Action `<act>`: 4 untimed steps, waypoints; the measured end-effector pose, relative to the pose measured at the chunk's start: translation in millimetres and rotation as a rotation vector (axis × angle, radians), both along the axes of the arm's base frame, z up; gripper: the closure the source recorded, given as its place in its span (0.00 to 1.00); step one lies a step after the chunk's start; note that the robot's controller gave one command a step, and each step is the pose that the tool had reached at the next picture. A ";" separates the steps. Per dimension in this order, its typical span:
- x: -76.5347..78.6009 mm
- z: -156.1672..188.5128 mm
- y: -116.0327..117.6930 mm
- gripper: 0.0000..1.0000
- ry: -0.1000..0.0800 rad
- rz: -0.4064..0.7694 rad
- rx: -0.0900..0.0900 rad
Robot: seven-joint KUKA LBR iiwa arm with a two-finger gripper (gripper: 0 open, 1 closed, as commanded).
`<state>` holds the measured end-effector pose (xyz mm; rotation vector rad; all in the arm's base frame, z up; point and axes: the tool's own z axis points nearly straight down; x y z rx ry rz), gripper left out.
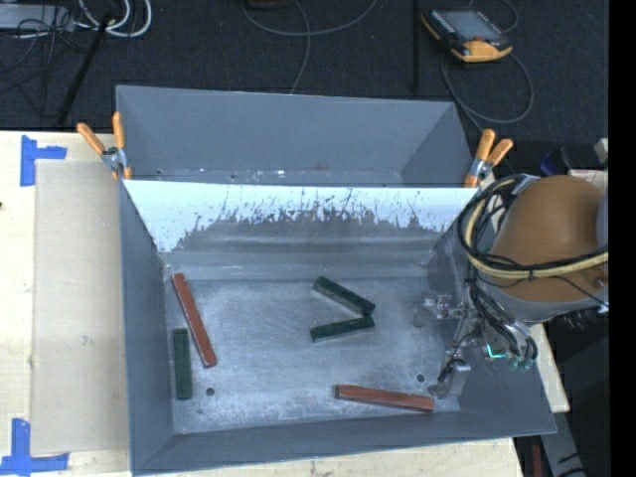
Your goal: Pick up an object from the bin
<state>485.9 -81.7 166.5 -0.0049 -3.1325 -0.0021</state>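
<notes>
Grey metal bin (288,147) holds five loose flat sticks, and the gripper (447,374) hangs low at the right of the frame, close over the bin's floor. The nearest thing is a reddish-brown flat stick (384,397) lying almost level along the lower right of the floor. Its right end lies just beside the gripper's tip, though contact cannot be made out. Whether the gripper is spread or pressed together cannot be told from this angle, and nothing shows pinched in it.

The step in hand looks like the approach, with no grasp made. The next move likely calls for settling astride that stick's narrow width near its right end, then closing and lifting. A pair of dark green sticks (342,330) forms a shallow V at centre. A longer reddish-brown bar (194,319) and a single dark green bar (181,363) lie close together at the left.
</notes>
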 end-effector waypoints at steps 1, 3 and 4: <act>-10.2 -83.7 21.1 0.00 -0.004 -0.016 0.001; -8.9 -96.7 33.5 1.00 -0.009 0.010 -0.002; 24.1 85.1 7.8 1.00 -0.019 0.015 -0.003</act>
